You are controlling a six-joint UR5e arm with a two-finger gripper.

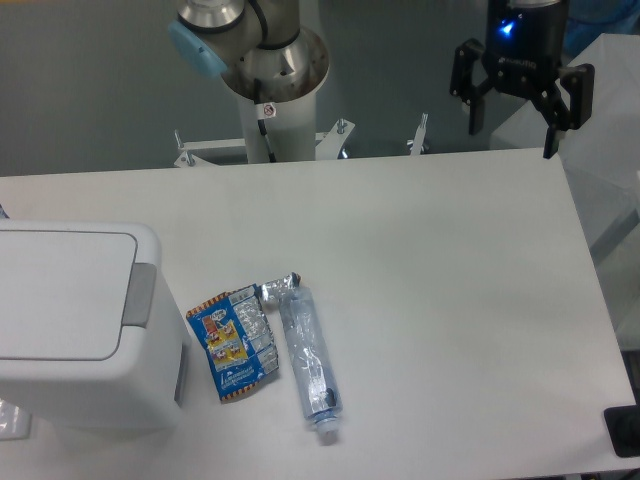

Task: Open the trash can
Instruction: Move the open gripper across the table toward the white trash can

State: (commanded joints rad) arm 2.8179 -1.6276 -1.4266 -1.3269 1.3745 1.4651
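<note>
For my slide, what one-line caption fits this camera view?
Open gripper hovers at the table's far edge, away from the closed trash can, snack wrapper and plastic bottle.

One trash can [75, 320] stands on one tabletop [430, 270]. To its right lie one snack wrapper [233, 345] and, just beyond that, one plastic bottle [310, 360]. One hand [515, 105] hangs far right of the can.

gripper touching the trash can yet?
Apart. The fixed camera shows the gripper open at the table's far right edge, while the trash can sits at the near left, with bare table between them.
</note>
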